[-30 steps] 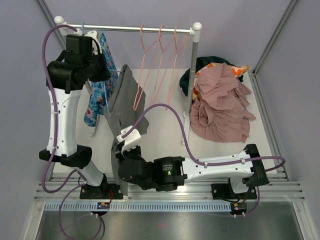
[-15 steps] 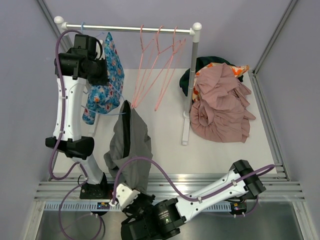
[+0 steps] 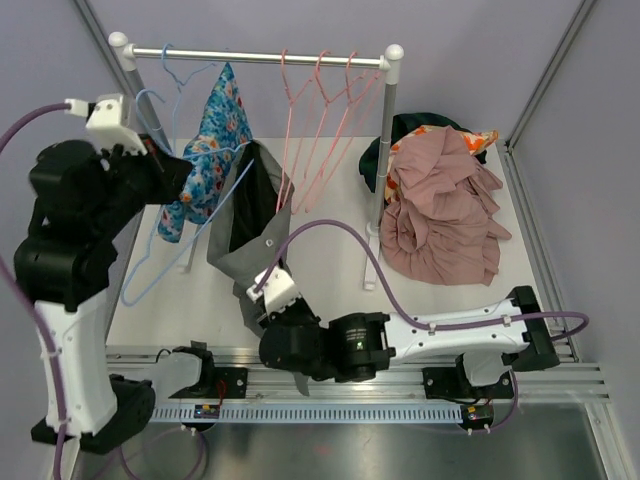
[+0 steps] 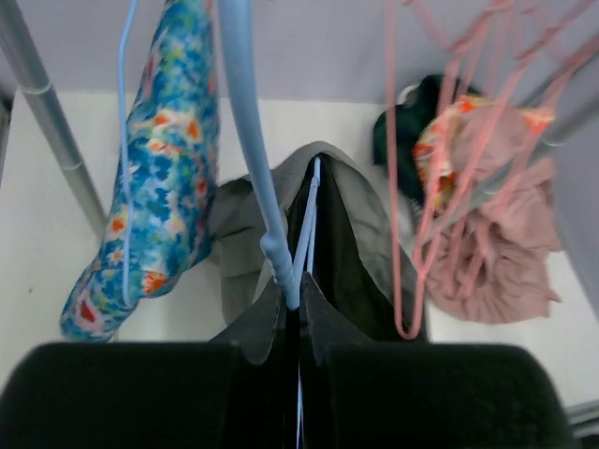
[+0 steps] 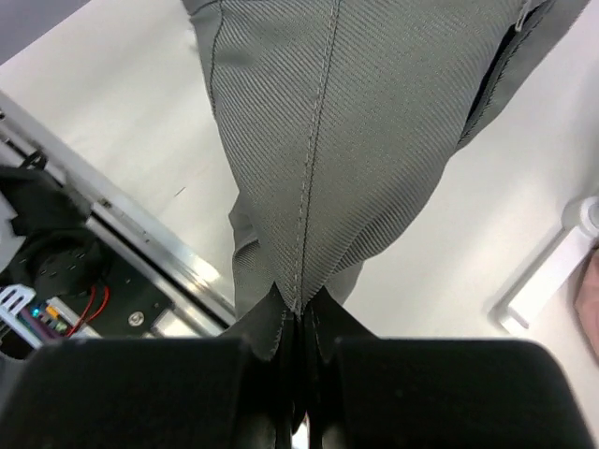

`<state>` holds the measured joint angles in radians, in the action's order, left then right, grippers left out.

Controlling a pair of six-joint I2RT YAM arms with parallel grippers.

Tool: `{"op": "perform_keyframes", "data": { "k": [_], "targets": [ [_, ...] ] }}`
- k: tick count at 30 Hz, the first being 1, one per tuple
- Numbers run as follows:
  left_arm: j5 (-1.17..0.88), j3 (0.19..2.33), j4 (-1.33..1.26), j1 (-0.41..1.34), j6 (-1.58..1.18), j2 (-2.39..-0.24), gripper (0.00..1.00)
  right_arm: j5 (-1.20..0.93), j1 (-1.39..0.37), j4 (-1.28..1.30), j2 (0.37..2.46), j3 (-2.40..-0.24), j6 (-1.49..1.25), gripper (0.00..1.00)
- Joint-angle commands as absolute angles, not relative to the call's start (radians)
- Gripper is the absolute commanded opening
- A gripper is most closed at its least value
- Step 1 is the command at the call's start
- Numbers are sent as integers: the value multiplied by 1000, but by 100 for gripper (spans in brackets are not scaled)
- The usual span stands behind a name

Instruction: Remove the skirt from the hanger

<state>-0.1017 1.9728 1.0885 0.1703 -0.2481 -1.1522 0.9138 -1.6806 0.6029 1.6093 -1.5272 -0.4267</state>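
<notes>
Lavender walls (image 3: 450,30) enclose a white counter (image 3: 320,270) bearing a clothes rail (image 3: 260,57). The left end effector (image 4: 292,304) clamps the blue hanger (image 4: 248,112) carrying the grey skirt (image 5: 337,122). The right end effector (image 5: 299,313) pinches the skirt partway down.

No writing, label, brand or number can be read on anything.

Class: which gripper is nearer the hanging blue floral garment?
Left. The left gripper, shut on the blue hanger, is just beside the floral garment; the right gripper holds the grey skirt farther off, near the arm bases.
</notes>
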Motion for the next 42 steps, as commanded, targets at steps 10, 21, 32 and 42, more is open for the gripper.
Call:
{"op": "perform_keyframes", "data": {
  "k": [10, 21, 32, 42],
  "targets": [
    [-459, 1640, 931, 169, -356, -879, 0, 710, -1522, 486, 1453, -1226, -560, 0],
    [-161, 1629, 982, 170, -284, -854, 0, 1096, -1543, 968, 1217, -1377, -862, 0],
    [-158, 1608, 943, 170, -255, -876, 0, 888, -1079, 709, 1153, -1614, -229, 0],
    [-103, 1583, 928, 170, -245, -891, 0, 690, -752, 641, 1458, -2157, 38, 0]
  ]
}}
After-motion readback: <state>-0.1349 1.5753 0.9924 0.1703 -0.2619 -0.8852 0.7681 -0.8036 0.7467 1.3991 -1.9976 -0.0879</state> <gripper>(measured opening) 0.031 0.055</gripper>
